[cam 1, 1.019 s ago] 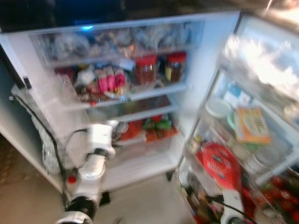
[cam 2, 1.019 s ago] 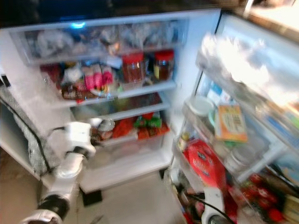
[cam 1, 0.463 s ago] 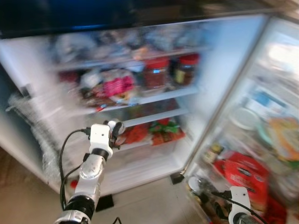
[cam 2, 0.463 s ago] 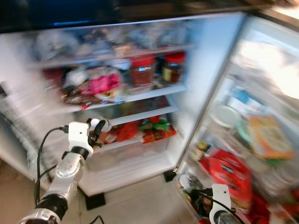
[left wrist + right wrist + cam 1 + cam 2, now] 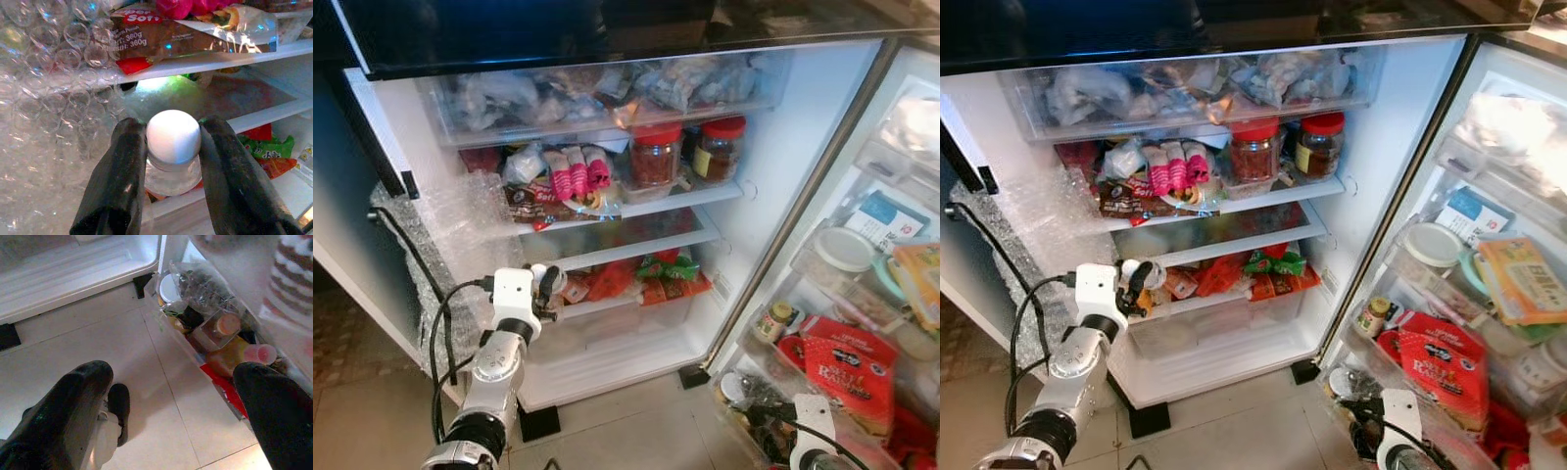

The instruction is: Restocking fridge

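Note:
My left gripper [image 5: 171, 134] is shut on a small clear bottle with a round white cap [image 5: 173, 136], one black finger [image 5: 122, 171] on each side of the cap. It holds the bottle [image 5: 551, 282] in front of the left end of the open fridge's lower shelf [image 5: 636, 299], where red and green packets [image 5: 661, 272] lie. My right gripper [image 5: 171, 377] is open with nothing in it. It hangs low beside the bottom door bin [image 5: 205, 308] and points down at the tiled floor [image 5: 146, 357].
Bubble wrap [image 5: 450, 230] covers the fridge's left wall close to my left arm. Two red-lidded jars [image 5: 656, 157] and pink packets [image 5: 578, 171] stand on the upper shelf. The door [image 5: 862, 294] at the right holds red bags, tubs and jars. A black shoe [image 5: 120, 406] is on the floor.
The head view swung about and has settled into a sharp picture. My left gripper still holds the bottle at the lower shelf's left end; the right arm stays low.

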Tool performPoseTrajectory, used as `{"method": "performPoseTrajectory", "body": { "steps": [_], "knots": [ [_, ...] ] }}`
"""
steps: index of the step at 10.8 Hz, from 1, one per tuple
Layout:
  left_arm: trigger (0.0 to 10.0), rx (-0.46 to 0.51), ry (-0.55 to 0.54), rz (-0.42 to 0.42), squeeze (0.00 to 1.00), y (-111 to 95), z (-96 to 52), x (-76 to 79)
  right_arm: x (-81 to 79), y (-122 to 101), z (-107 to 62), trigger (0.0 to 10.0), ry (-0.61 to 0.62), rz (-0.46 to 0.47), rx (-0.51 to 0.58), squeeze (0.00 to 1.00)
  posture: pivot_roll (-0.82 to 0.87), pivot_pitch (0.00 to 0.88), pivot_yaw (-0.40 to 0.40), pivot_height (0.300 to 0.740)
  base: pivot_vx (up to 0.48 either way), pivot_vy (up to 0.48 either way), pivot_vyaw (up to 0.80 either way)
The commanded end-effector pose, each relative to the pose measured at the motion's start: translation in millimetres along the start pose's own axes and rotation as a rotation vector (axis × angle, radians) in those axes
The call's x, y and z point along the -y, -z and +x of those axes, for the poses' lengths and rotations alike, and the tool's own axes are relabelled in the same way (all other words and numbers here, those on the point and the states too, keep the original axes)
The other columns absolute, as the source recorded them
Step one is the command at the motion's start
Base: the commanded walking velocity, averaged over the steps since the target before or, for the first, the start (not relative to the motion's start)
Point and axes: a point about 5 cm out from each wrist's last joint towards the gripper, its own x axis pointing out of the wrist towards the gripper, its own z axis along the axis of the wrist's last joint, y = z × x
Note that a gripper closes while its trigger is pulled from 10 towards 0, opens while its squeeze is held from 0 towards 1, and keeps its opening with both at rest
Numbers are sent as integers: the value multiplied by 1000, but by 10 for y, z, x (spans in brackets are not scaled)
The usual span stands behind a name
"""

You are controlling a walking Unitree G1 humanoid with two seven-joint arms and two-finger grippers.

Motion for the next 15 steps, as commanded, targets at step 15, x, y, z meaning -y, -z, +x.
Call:
{"method": "performPoseTrajectory", "body": {
  "steps": [15],
  "knots": [
    [10000,19,3,3,0,-26,41,25,33,-20,-4,10000,5,-25,-4,0,-134,60,-41,692,0,0,0]
  ]
}}
